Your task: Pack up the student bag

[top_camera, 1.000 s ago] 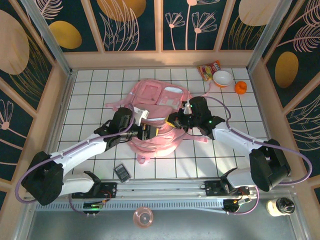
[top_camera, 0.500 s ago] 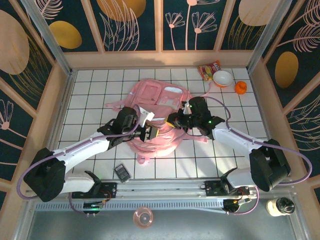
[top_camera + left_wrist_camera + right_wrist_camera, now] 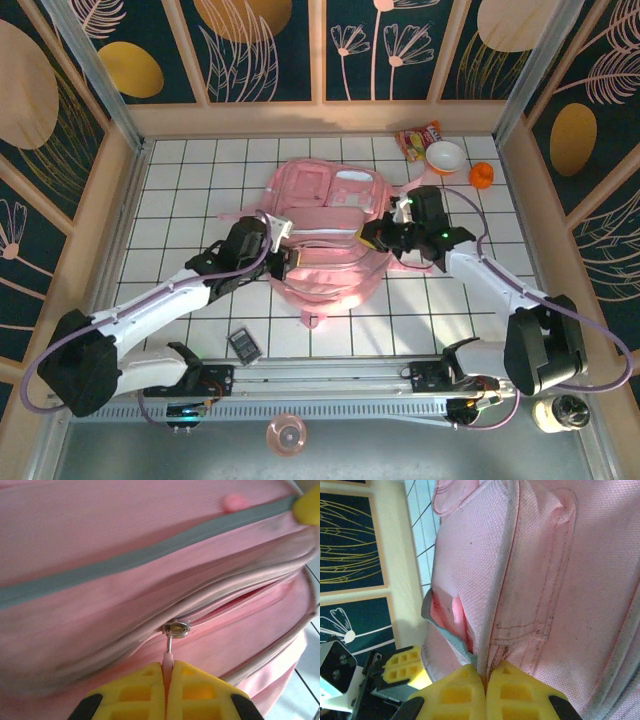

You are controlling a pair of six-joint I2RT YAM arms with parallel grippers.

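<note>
Near the front edge of the white tiled tabletop [image 3: 180,180], left of centre, lay a small dark flat device [image 3: 244,345]. The left gripper [image 3: 283,262] reached in from the left to the bag's left side. In the left wrist view, its jaws were pressed together on the pink zip pull [image 3: 168,656], which hung from the metal slider [image 3: 177,628] of a partly open zip.

The pink backpack [image 3: 325,235] lay flat in the middle of the tabletop, pockets facing up. Its long axis ran roughly from far to near, with a small loop at the near end.

The right gripper [image 3: 372,238] met the bag's right side, jaws clamped together on a grey-trimmed fabric edge of the bag [image 3: 545,580].

At the far right sat a snack packet [image 3: 418,138], its print too small to read, a white bowl [image 3: 445,156] and a small orange item [image 3: 482,176].
</note>
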